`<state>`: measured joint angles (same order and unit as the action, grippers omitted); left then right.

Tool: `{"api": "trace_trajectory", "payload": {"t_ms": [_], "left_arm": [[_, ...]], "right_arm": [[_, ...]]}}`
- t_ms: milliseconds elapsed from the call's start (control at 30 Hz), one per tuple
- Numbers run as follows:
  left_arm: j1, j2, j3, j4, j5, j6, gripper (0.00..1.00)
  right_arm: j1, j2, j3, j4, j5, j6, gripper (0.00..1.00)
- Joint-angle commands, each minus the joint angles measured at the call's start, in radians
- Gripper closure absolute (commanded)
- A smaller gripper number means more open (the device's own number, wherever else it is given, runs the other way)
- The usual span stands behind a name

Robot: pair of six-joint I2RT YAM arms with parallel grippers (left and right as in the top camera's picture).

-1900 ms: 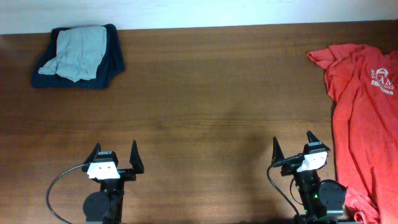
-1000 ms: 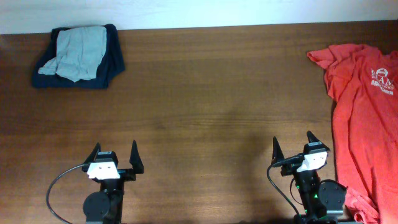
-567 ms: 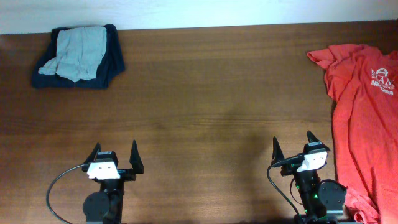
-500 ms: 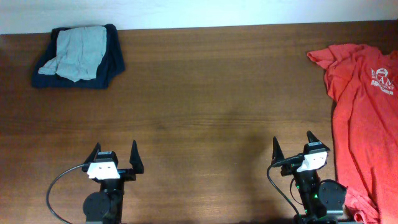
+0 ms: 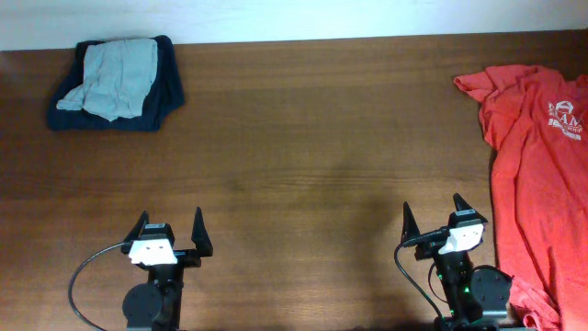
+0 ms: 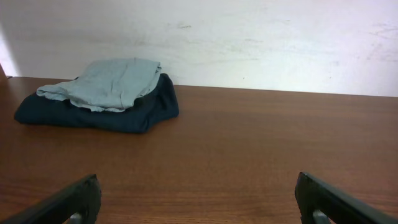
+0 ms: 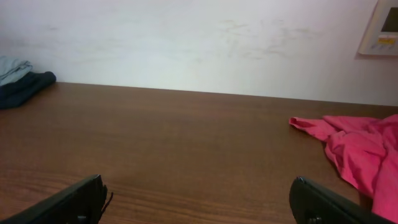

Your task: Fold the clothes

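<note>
Both arms sit at the bottom of the overhead frame with nothing in them: the left fingers [image 5: 198, 232] are spread wide over bare wood, and the right fingers [image 5: 407, 227] are spread just as wide. The red T-shirt [image 5: 533, 175] lies crumpled along the right edge of the frame, front up with its white print showing, one sleeve pointing to the upper middle and its hem trailing down beside the right arm's base; part of it runs out of the frame. I judge the step in hand to be the first reach, since no fold is started. To do it well I would send the right arm to the near sleeve or shoulder, pinch a single layer low against the surface [image 5: 312, 138], and drag the shirt to the open centre, where both arms can pull it flat before any crease is made. As for containers, I see no bin, basket or box; only a pile of dark blue and grey cloth [image 5: 118, 83] rests at the upper left, well apart from the shirt.
</note>
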<state>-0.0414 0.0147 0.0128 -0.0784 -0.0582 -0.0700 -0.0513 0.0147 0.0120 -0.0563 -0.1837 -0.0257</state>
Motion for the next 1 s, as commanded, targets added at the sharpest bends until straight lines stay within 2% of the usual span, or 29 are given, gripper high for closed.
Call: {"api": "trace_trajectory", "payload": {"t_ms": [0, 733, 967], "left_arm": [[0.006, -0.008, -0.004, -0.002, 0.011, 0.019, 0.01], [0.006, -0.008, -0.004, -0.002, 0.011, 0.019, 0.01], [0.006, -0.008, -0.004, -0.002, 0.011, 0.019, 0.00]], "right_arm": [[0.007, -0.006, -0.006, -0.007, 0.012, 0.012, 0.02], [0.005, -0.006, -0.006, -0.006, 0.012, 0.016, 0.01], [0.005, -0.006, 0.012, -0.021, 0.032, 0.257, 0.02]]}}
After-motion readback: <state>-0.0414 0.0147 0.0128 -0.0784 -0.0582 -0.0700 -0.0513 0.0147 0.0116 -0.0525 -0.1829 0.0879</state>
